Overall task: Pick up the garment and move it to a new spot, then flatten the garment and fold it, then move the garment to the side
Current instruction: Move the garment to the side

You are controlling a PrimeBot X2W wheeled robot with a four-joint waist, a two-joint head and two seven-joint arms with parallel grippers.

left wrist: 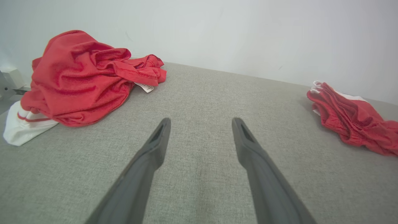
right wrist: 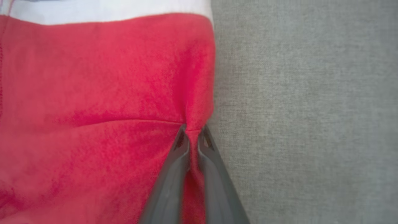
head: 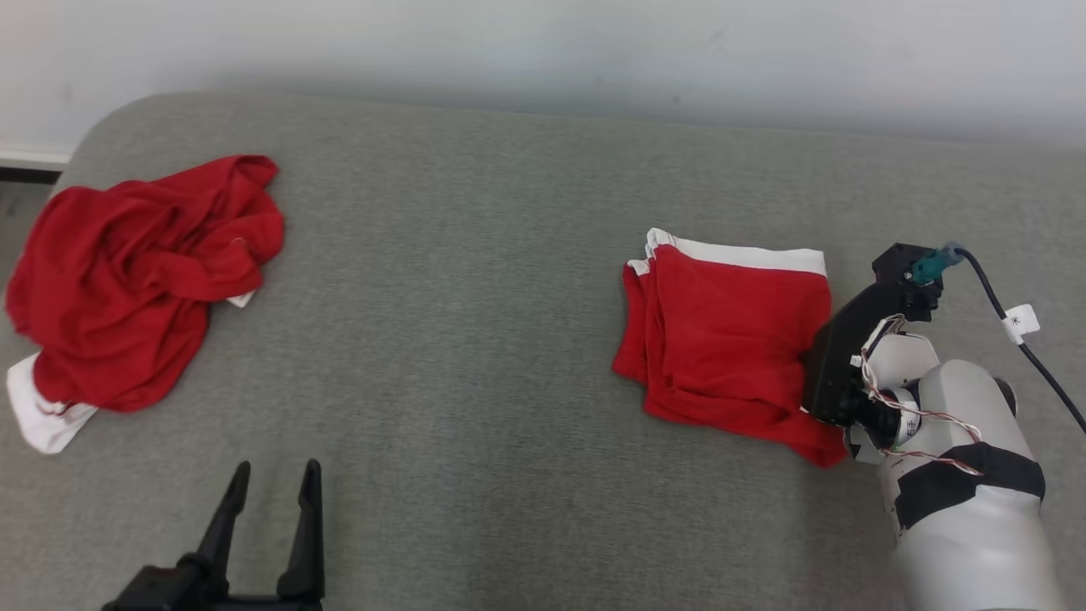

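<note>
Support: grey upholstered surface (head: 509, 255) | left end: crumpled red garment (head: 136, 280), white-banded, lay heaped on it | right side: folded red garment (head: 730, 339) lay flat on it

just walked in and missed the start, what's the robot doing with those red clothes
The robot is working on a grey cushion. Its right gripper is shut on the edge of a folded red garment with a white band, which lies on the right side of the cushion. The fold looks done, so the likely next step is moving it aside. The left gripper is open over bare cushion, holding nothing. A crumpled red garment lies in a heap at the far left.
</note>
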